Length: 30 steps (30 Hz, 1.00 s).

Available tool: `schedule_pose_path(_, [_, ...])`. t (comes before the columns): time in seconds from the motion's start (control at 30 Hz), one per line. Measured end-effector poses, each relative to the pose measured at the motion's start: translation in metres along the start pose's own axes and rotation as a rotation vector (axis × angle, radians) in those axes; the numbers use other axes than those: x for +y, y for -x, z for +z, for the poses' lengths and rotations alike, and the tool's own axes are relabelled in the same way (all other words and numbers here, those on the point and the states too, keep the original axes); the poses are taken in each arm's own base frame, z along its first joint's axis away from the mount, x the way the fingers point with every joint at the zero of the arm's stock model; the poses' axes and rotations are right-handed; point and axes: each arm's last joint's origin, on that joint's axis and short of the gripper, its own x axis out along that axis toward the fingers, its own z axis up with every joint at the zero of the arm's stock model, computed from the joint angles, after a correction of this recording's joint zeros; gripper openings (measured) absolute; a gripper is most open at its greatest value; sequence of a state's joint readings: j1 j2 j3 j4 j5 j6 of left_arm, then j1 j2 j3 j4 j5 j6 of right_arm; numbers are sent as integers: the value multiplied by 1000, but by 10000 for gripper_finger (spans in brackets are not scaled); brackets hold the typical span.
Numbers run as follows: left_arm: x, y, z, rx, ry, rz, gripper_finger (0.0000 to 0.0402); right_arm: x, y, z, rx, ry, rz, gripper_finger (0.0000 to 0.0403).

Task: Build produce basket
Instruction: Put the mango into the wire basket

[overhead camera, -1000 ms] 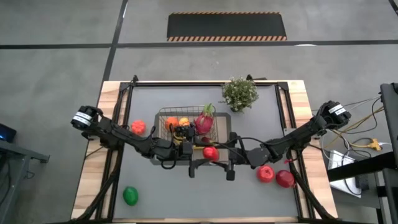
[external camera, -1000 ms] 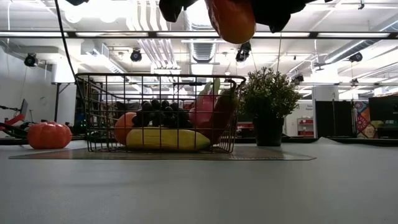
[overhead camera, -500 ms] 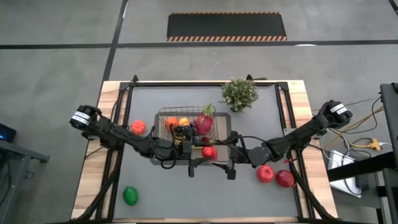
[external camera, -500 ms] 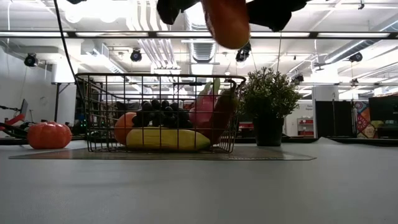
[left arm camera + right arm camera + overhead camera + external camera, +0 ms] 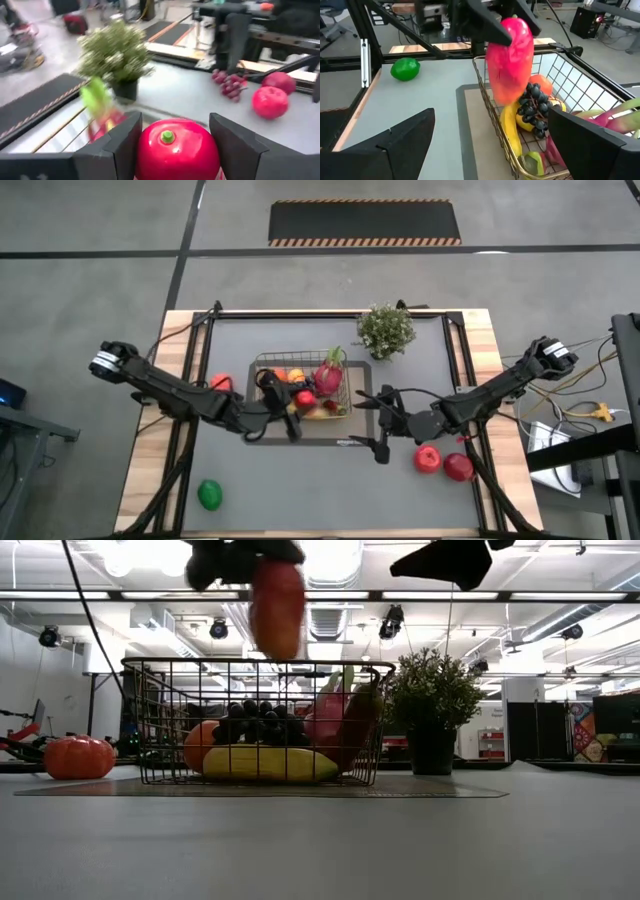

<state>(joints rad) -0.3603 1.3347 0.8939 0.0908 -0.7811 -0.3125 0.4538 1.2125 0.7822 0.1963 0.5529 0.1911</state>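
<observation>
The wire basket (image 5: 262, 365) stands on a dark mat (image 5: 330, 438) and holds a banana (image 5: 265, 764), grapes (image 5: 255, 720) and a pink dragon fruit (image 5: 328, 375). My left gripper (image 5: 303, 404) is shut on a red fruit (image 5: 276, 608) that is orange toward its lower end. The fruit hangs just above the basket's rim. My right gripper (image 5: 377, 426) stands open to the basket's right, with nothing between its fingers. Two red apples (image 5: 427, 459) (image 5: 458, 468) lie near the right arm. A green lime (image 5: 210, 495) lies at the near left. My left gripper pinches the red fruit between its two fingers, one finger on each side of the stem end (image 5: 166, 136). The fingers (image 5: 120, 145) come nearly level from the table's left. The fruit hangs upright below them, lifted clear, its lower end (image 5: 506, 97) over the basket.
A potted plant (image 5: 386, 330) stands behind the basket's far right corner. An orange, ribbed fruit (image 5: 220, 384) lies left of the basket. A loose bunch of grapes (image 5: 227, 85) lies by the apples. The near middle of the table is bare.
The red fruit hung in front of the basket between both grippers. My left gripper has carried it toward the far left, over the basket, and has turned. My right gripper has let go and stays back at the right.
</observation>
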Motion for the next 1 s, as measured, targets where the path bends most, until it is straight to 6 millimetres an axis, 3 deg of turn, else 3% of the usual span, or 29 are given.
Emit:
schedule_pose_path(0.23, [14, 13, -14, 63, 23, 87, 200, 0, 0, -2, 19, 12, -4, 370])
schedule_pose_path(0.7, [22, 20, -25, 138, -6, 163, 200, -1, 0, -4, 33, 24, -6, 370])
schedule_pose_path(1.0, [32, 22, -45, 148, 119, 278, 200, -1, 0, -4, 35, 22, -6, 370])
